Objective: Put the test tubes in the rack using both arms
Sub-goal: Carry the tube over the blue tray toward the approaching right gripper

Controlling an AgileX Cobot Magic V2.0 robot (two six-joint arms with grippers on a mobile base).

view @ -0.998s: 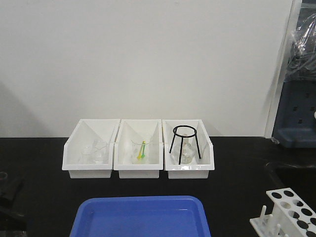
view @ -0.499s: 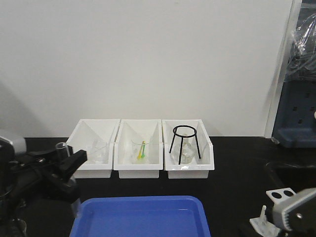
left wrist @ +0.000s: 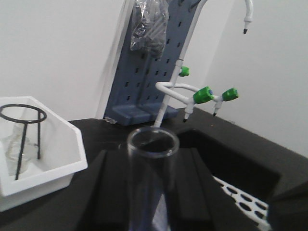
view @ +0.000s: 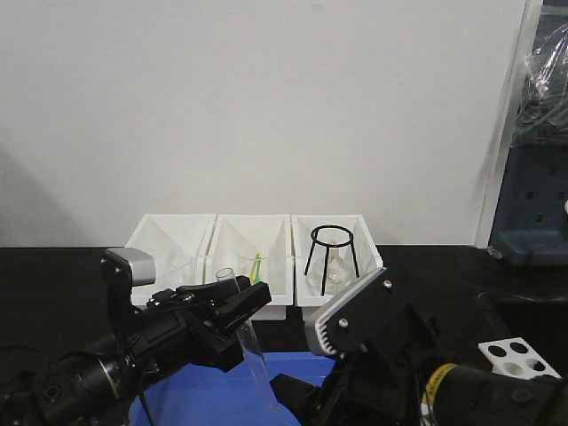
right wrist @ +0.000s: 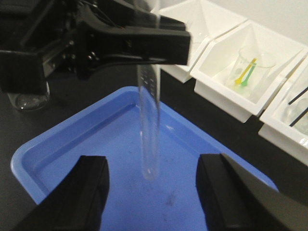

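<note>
A clear test tube (right wrist: 149, 120) hangs upright over the blue tray (right wrist: 62, 149), its round bottom a little above the tray floor. My left gripper (right wrist: 137, 41) is shut on the tube's upper part; in the left wrist view the tube's open rim (left wrist: 152, 142) stands between the black fingers (left wrist: 108, 187). My right gripper (right wrist: 151, 192) is open, its two fingers spread wide on either side of the tube's lower end without touching it. The white rack (view: 516, 355) shows at the right, partly behind the right arm (view: 377, 342); its holes (left wrist: 240, 198) also show in the left wrist view.
Three white bins (view: 253, 238) stand in a row behind the tray; one holds a beaker with green and yellow sticks (right wrist: 246, 74), another a black tripod ring (view: 332, 253). A small glass vessel (right wrist: 29, 98) stands left of the tray. A sink with green-tipped taps (left wrist: 204, 94) lies at the right.
Both arms have come into the front view. The left gripper has carried the tube rightward over the blue tray, and the right arm has risen in front of the rack.
</note>
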